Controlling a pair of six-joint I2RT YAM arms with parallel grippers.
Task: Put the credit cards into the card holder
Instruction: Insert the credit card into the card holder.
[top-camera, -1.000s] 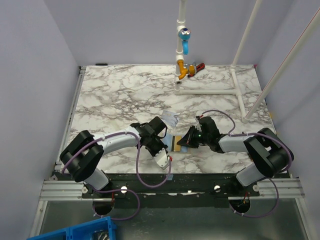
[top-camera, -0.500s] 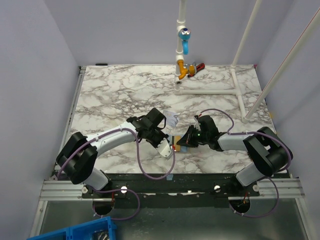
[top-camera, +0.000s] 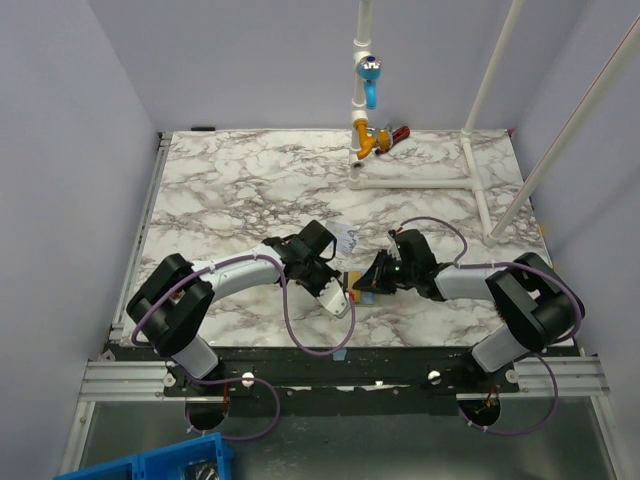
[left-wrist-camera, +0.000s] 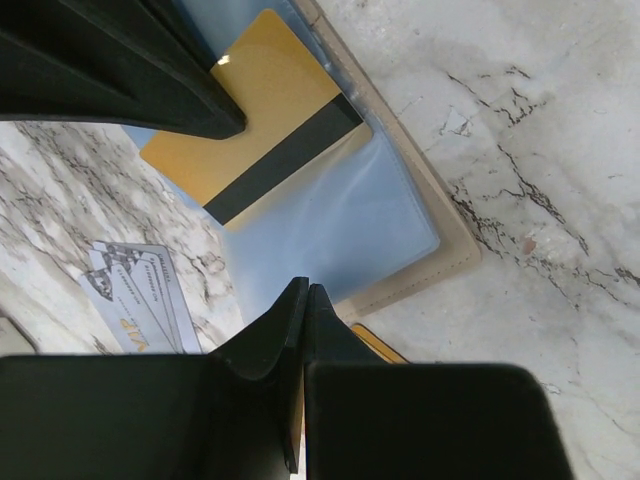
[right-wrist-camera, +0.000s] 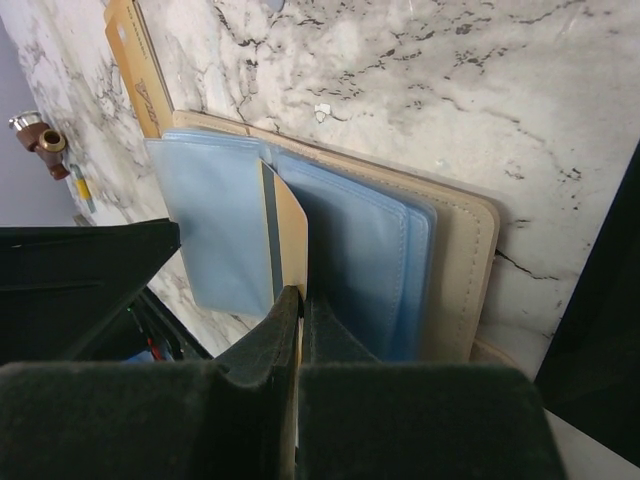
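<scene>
Card holder (left-wrist-camera: 452, 243) lies open on the marble table (top-camera: 250, 180) between my two arms, blue sleeves up; the right gripper (right-wrist-camera: 298, 297) stays pinched on the gold card (left-wrist-camera: 250, 110), its striped edge just started into a sleeve; in the last second my left gripper (left-wrist-camera: 303, 292), fingers shut on nothing, has swung in to the holder's near edge, I judge to steady it; the pale patterned card (left-wrist-camera: 135, 290) waits just beside; a black one I cannot find.
</scene>
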